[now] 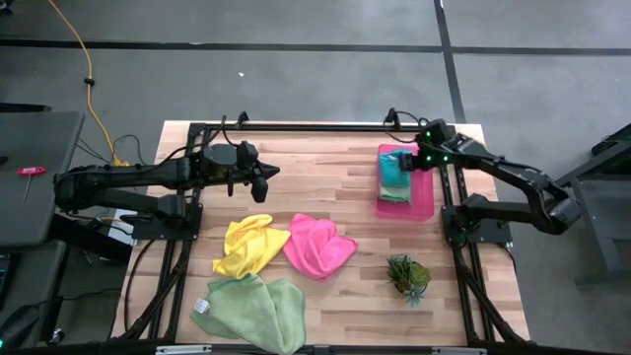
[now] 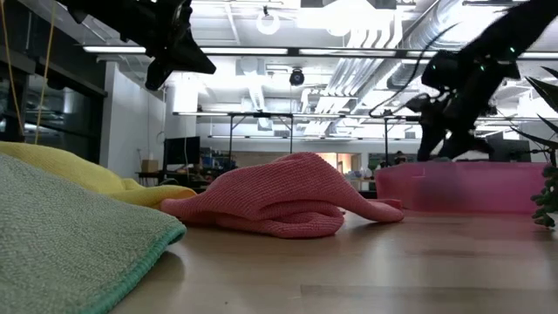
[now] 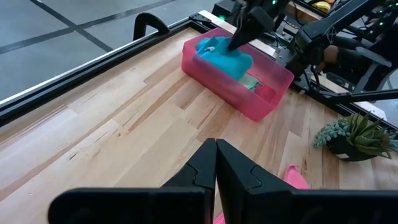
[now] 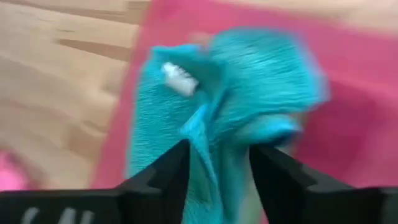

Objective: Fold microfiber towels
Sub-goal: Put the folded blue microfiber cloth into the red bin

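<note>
A teal towel (image 1: 393,171) lies bunched in the pink tray (image 1: 425,202), on top of a folded pale green towel (image 1: 394,195). My right gripper (image 1: 403,164) is over the tray's far end, its fingers down in the teal towel (image 4: 249,81). A yellow towel (image 1: 248,245), a hot pink towel (image 1: 317,247) and a second pale green towel (image 1: 254,304) lie crumpled on the table near the front. My left gripper (image 1: 270,176) is shut and empty, held above the table left of the middle. My right gripper has a raised fold of the teal towel (image 4: 217,149) between its two fingers. It comes from above, slanting down, as the left wrist view (image 3: 239,38) shows. The rest of the towel rests in the tray on the green towel.
A small spiky green plant (image 1: 407,274) stands near the front right. Black frame rails run along the table's left, right and far edges. Bare wood lies between the tray and the loose towels.
</note>
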Controlling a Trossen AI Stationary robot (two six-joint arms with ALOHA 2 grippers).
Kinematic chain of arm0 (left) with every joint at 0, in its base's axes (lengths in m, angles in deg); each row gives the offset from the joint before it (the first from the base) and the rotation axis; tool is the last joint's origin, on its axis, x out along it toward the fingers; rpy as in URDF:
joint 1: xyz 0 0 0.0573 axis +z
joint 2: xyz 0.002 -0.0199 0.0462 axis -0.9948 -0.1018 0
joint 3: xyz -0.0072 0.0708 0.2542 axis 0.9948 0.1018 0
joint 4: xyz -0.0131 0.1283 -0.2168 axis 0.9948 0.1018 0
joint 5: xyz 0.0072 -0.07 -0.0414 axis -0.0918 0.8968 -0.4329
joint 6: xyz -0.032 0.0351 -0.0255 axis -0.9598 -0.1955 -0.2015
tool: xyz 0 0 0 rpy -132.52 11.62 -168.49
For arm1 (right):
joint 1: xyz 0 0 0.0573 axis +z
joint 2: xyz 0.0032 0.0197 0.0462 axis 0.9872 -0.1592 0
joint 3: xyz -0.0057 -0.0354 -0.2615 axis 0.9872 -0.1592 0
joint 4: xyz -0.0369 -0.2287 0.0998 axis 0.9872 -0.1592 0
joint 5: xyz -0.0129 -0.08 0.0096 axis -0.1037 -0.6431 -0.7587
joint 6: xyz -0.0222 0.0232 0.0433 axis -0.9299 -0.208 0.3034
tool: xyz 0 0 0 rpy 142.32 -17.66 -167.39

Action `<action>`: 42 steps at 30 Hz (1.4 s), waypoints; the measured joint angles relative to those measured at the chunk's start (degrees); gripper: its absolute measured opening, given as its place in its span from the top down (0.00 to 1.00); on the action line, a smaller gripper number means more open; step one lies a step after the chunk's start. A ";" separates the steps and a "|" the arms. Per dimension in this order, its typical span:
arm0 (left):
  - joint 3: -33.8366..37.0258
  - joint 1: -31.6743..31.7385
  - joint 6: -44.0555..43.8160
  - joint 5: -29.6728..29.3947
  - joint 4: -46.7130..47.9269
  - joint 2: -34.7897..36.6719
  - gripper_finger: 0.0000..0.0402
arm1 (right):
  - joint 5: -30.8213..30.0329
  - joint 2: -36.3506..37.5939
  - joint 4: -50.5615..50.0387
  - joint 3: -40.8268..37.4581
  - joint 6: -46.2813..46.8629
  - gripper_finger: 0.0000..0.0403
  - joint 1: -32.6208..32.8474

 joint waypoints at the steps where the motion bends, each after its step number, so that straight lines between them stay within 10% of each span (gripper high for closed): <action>1: 0.00 0.00 0.00 0.00 0.00 0.00 1.00 | -2.98 -0.06 -3.47 2.07 -1.32 0.59 0.00; 5: 0.00 0.00 0.18 -0.02 0.02 0.00 1.00 | -13.58 -0.06 -11.81 9.71 -3.88 0.55 -0.14; 10: -0.01 0.00 0.88 -0.07 0.04 0.00 1.00 | -11.64 -0.08 -11.16 13.32 -3.83 0.59 -1.98; 17: 0.00 0.00 0.90 -0.07 0.22 0.00 1.00 | -5.02 -0.17 -8.81 3.26 0.67 0.96 -3.01; 42: 0.00 -0.04 -0.20 0.11 0.46 0.00 1.00 | -8.49 -8.19 16.85 -4.05 15.35 1.00 -3.04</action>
